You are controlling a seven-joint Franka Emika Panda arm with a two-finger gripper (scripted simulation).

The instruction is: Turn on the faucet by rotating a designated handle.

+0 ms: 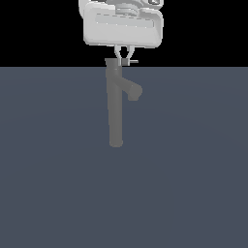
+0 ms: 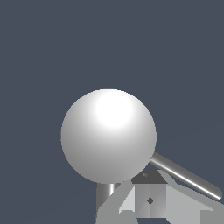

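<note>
A flat slate-blue floor (image 1: 193, 193) filled the lower frame under a black backdrop. At top centre, the white gripper (image 1: 122, 60) hung with its fingers (image 1: 117, 54) drawn narrow, tips converging around the thin silver handle (image 1: 131, 61) beside the faucet (image 1: 115, 106) top. The grey column stood directly below the gripper, spout angled lower right. Only the wrist view showed the faucet's round cap from above, the handle rod (image 2: 186, 176) projecting toward lower right; actual contact was unclear.
</note>
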